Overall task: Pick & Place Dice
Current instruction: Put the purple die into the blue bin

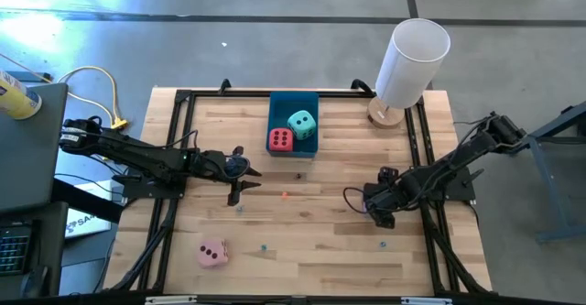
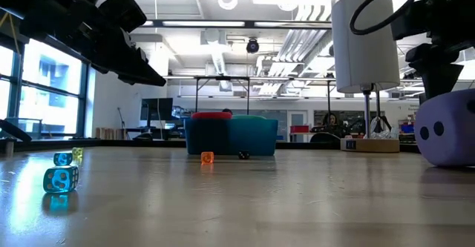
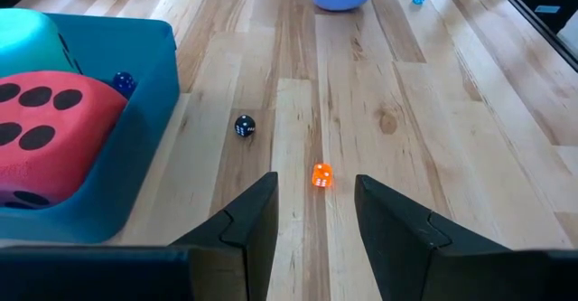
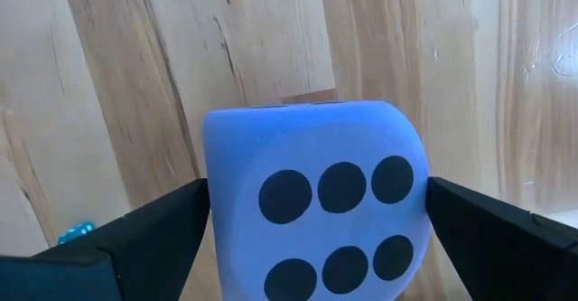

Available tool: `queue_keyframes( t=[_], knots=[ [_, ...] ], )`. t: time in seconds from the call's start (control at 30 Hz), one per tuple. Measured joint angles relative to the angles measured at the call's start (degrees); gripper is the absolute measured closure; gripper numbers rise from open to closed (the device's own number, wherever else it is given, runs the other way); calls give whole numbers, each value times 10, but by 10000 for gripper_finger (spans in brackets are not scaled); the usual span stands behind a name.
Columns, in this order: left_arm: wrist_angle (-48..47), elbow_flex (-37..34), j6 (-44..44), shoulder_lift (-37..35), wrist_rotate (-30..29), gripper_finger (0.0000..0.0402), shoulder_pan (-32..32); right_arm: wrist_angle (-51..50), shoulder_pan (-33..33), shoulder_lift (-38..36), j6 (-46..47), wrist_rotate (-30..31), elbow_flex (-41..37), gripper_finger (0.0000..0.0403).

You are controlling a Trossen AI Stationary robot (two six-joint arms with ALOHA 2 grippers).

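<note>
- Lilac die [image 4: 312, 220]: sits on the worktop [image 1: 320, 241] at the right side, between the two fingers of the right hand [image 1: 382, 209]. Six-pip face toward the wrist cam. Fingers spread wide, one on each side of the die; can't tell if they touch it. Die rests on the wood, not lifted.
- Red die [image 1: 280, 140] & teal die [image 1: 301, 123]: both inside the blue tray [image 1: 309, 100] at the far-centre of the worktop, touching each other, teal one farther back. Red shows six pips up.
- Pink die [image 1: 212, 253]: alone on the worktop near the front-left, well apart from tray & both hands.
- Left hand [image 1: 236, 188]: above the worktop left of centre, just beside the tray's near-left corner, partly spread, nothing between the fingers [image 3: 248, 224]. Wrist cam looks across the wood toward the lilac die.
- Small bits: tiny orange die [image 3: 321, 175] on the wood just ahead of the left fingers; tiny dark-blue die [image 3: 244, 126] near it, closer to the tray wall; a small blue one [image 3: 124, 83] inside the tray by the red die. In low view, tiny cyan die [image 2: 61, 179] & a yellow one [image 2: 76, 156] close to the cam.
- White cylinder [image 1: 412, 62] stands upright on a round wood base at the far-right corner, well apart from the dice.
</note>
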Motion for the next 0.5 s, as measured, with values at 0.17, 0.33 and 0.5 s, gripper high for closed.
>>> queue_keyframes(
  t=[0.17, 0.33, 0.5],
  knots=[
    [0, 0, 0, 0, 0, 260, 0, 15, 0, 5, 3, -1, -1, 5],
    [0, 0, 0, 0, 0, 260, 0, 19, 0, 39, 4, -12, 1, 5],
    [0, 0, 0, 0, 0, 260, 0, 49, -3, 93, 5, -83, -3, 5]
  ],
)
